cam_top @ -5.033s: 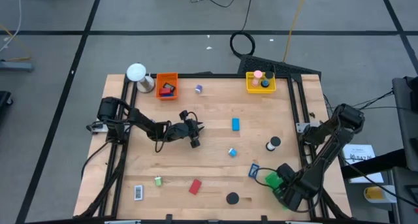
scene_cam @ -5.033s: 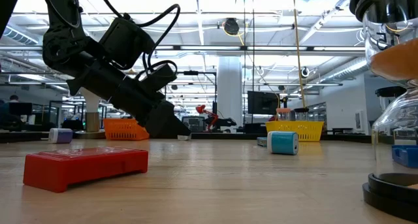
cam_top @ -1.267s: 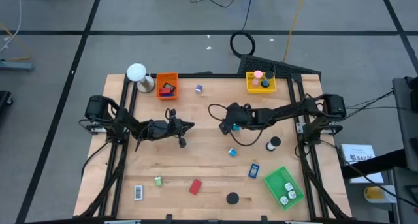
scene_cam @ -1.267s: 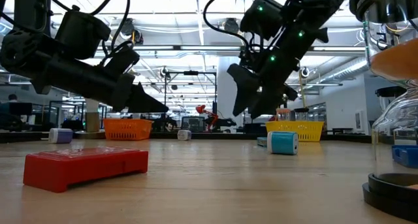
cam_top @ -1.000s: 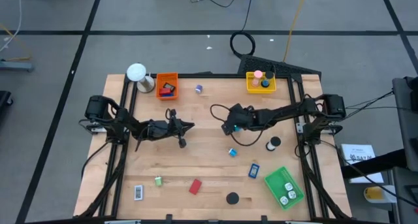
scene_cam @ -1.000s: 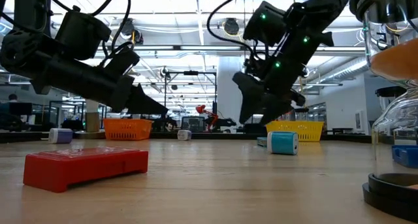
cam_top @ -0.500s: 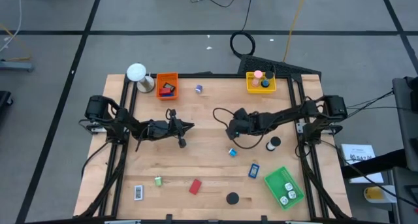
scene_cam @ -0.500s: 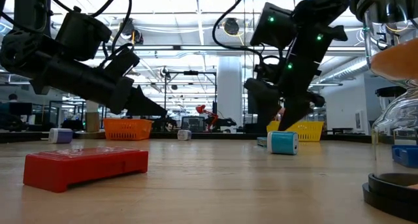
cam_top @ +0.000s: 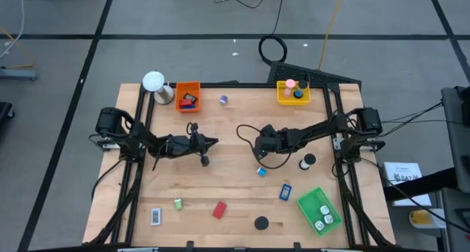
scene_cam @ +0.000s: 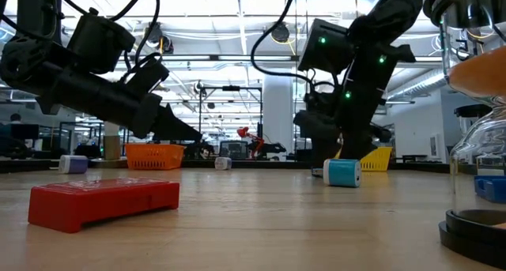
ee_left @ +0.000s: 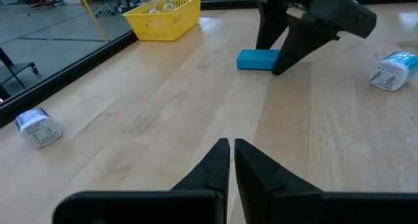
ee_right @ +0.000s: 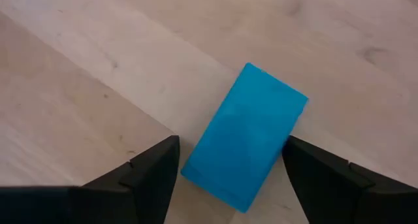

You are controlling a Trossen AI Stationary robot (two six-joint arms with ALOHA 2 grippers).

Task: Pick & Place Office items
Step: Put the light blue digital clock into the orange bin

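Left gripper hovered over bare table, well left of blue rectangle, fingers pressed together. Blue rectangle lay flat mid-table. Right gripper sat low over it, fingers spread, straddling rectangle, not yet pinching.

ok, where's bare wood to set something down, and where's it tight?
Free: the strip between the purple roll and the yellow tray; also between the left gripper and the green roll. Crowded: the stretch from the right gripper, straddling a blue rectangle, to the green tray.
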